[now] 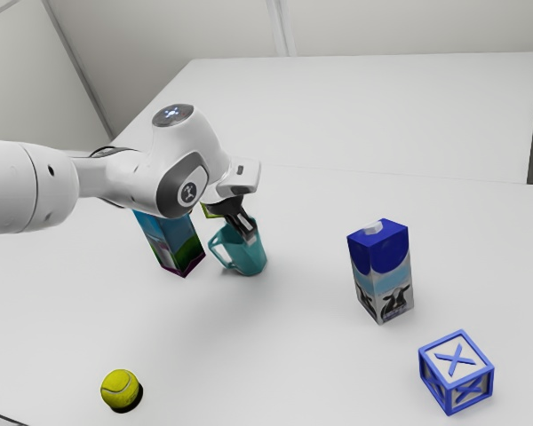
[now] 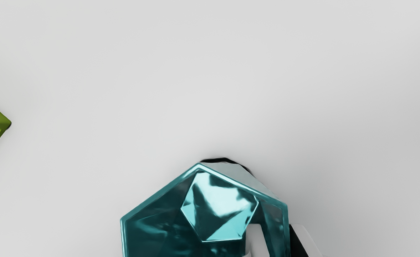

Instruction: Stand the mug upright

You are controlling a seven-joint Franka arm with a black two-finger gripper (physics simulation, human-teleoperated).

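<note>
blue-framed cube (image 1: 457, 371): "X" on top and a side | blue-topped carton (image 1: 381, 272): cow-picture label

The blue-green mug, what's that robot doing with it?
The robot arm has its claw right at the rim of the blue-green mug. Its job is to set the mug upright, and the mug looks upright now, opening up and handle toward the exterior view's left. I can't tell whether the claw is gripping it.
</note>
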